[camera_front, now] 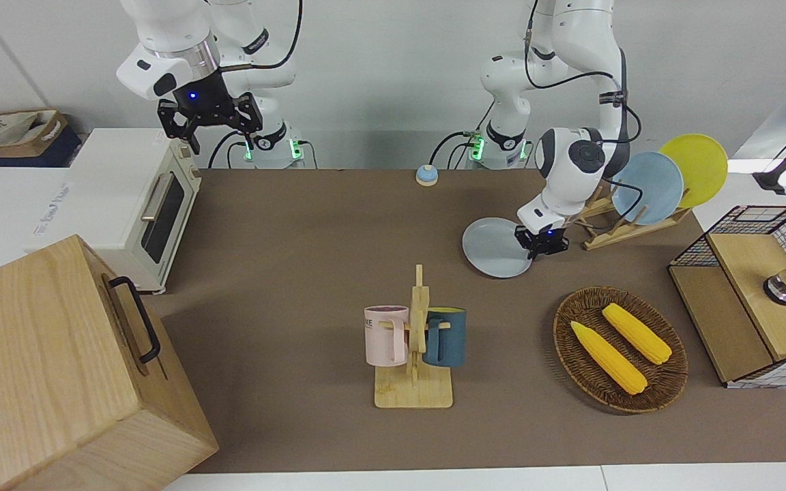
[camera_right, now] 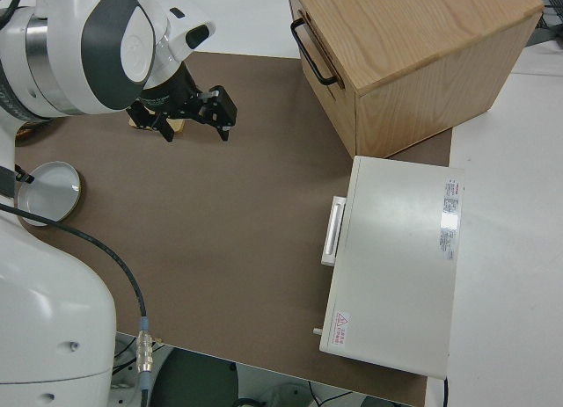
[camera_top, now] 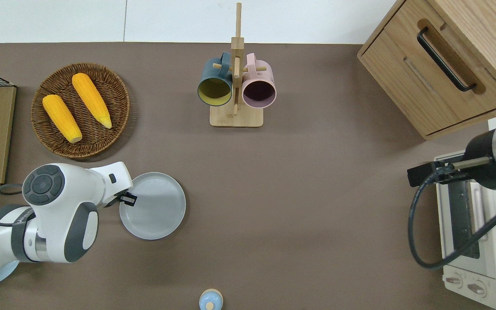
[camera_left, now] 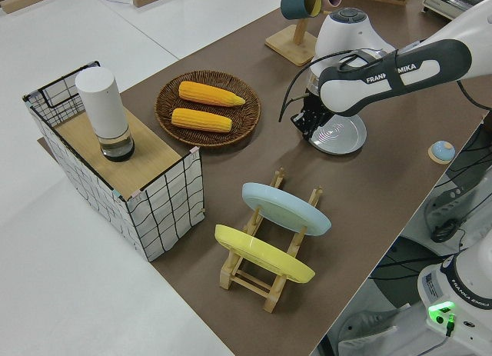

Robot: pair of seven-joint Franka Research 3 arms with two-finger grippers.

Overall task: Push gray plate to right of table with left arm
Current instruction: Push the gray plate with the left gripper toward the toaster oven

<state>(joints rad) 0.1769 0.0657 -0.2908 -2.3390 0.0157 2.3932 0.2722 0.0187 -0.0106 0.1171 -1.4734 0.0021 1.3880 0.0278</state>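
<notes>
The gray plate (camera_top: pixel 155 206) lies flat on the desk (camera_top: pixel 299 181), toward the left arm's end. In the overhead view it is at about 5 o'clock from the wicker basket (camera_top: pixel 101 142) with the two corn cobs, and at about 7 o'clock from the mug stand (camera_top: pixel 236 117).

The left gripper (camera_top: pixel 128 199) is down at the plate's rim, at the 9 o'clock side of the plate in the overhead view. I cannot tell if its fingers are spread or closed, because the wrist covers them from above and the other views do not settle it. Whether it already touches the rim or stands just beside it is also not sure, and neither is whether it has hold of the plate.

I judge that the step in hand is the start of the push: the gripper is placed on the side of the plate away from the goal. The next move calls for a level, steady sweep toward 3 o'clock in the overhead view, with the gripper kept low at the rim. The way toward the oven (camera_top: pixel 467 241) looks free, and the mug stand is well apart from this line.

The right arm is parked, and its gripper (camera_front: pixel 215 129) has the fingers spread and holds nothing.

The oven and the wooden cabinet (camera_top: pixel 441 69) are cut off at the edge of the overhead view.
</notes>
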